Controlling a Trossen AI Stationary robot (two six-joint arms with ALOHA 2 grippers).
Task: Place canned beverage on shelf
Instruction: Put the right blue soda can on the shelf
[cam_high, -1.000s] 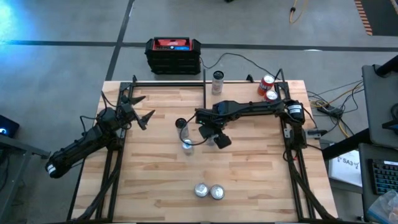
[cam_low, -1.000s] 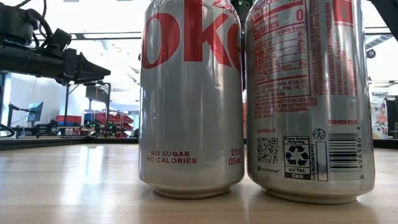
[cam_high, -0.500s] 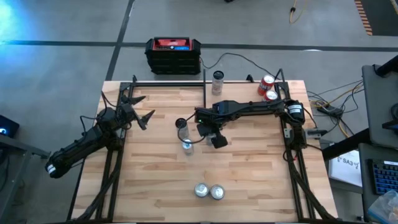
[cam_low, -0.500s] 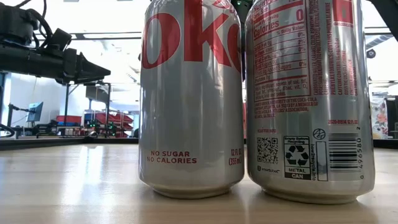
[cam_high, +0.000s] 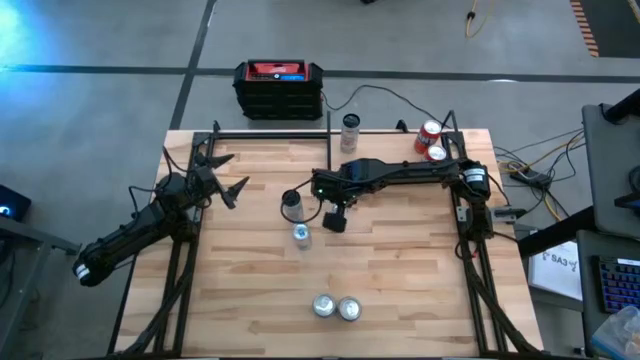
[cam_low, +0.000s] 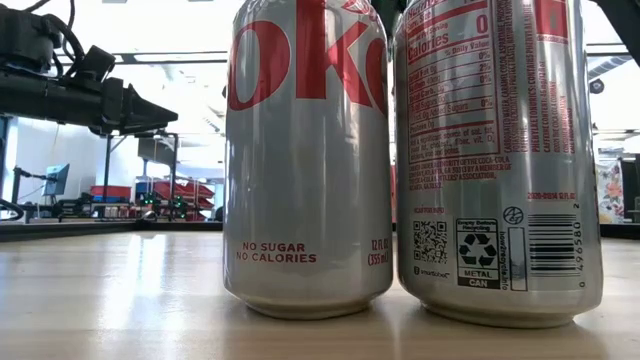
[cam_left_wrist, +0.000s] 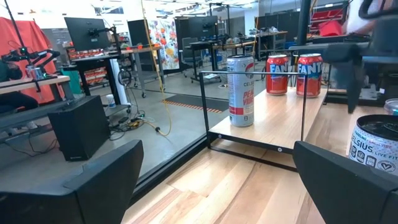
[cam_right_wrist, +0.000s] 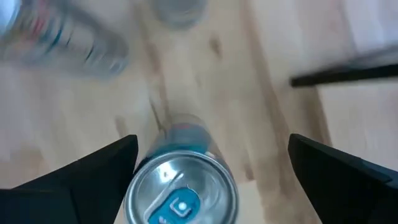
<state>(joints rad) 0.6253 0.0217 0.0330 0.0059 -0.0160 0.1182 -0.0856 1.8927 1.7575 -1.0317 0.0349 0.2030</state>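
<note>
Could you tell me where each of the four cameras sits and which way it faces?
High: above, looking straight down; table, both arms.
Low: table height, facing two silver cans; left arm behind.
Left wrist: looks past open left gripper toward shelf.
Right wrist: looks down past open right gripper onto blue-tab can.
Shared: high view shows that can too.

Silver can (cam_left_wrist: 240, 90) and two Fanta cans (cam_left_wrist: 291, 74) on shelf (cam_left_wrist: 273, 124)
</note>
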